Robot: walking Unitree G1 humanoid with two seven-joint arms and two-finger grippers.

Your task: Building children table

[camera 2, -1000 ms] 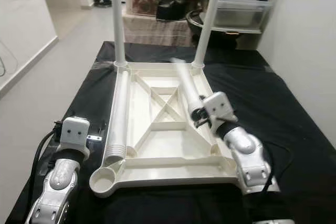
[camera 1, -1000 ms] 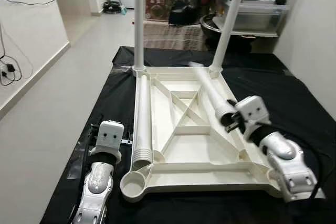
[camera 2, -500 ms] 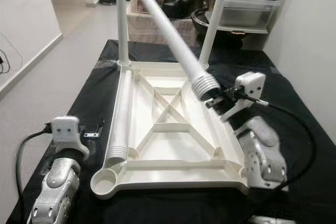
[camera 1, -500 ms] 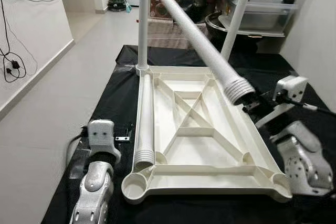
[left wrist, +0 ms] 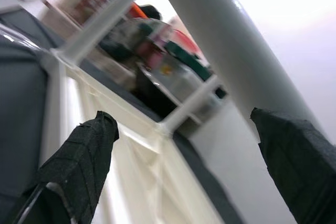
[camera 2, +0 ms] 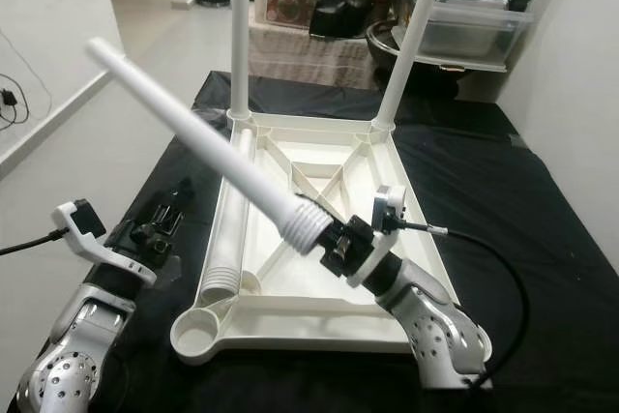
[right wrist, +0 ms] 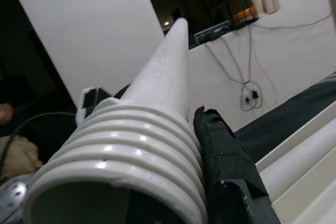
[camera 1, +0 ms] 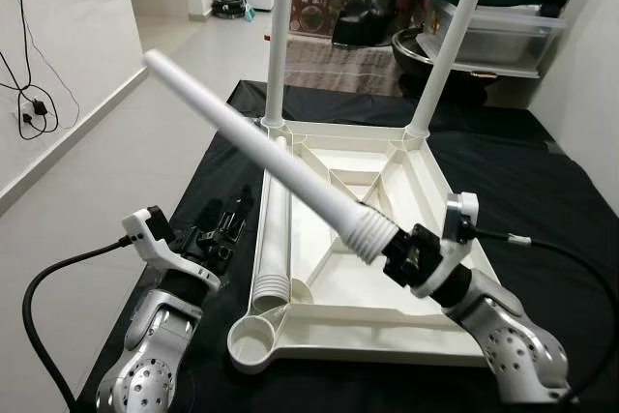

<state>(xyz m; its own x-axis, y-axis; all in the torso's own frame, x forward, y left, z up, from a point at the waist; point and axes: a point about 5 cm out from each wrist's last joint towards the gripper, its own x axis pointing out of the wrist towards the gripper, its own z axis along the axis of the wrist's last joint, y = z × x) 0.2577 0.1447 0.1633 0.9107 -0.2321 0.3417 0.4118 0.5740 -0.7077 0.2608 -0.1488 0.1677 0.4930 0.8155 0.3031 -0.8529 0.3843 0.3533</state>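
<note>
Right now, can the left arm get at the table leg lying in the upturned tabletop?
Probably yes. The left gripper hovers open just beside the loose leg lying along the tabletop's left edge, with nothing between them. The leg held by the right gripper slants above and could crowd a high approach.

Indoor lamp light; left wrist view blurred.

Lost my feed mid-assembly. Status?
Right gripper shut on threaded leg, held aloft. Left gripper open, empty. Spare leg lies in tabletop.
</note>
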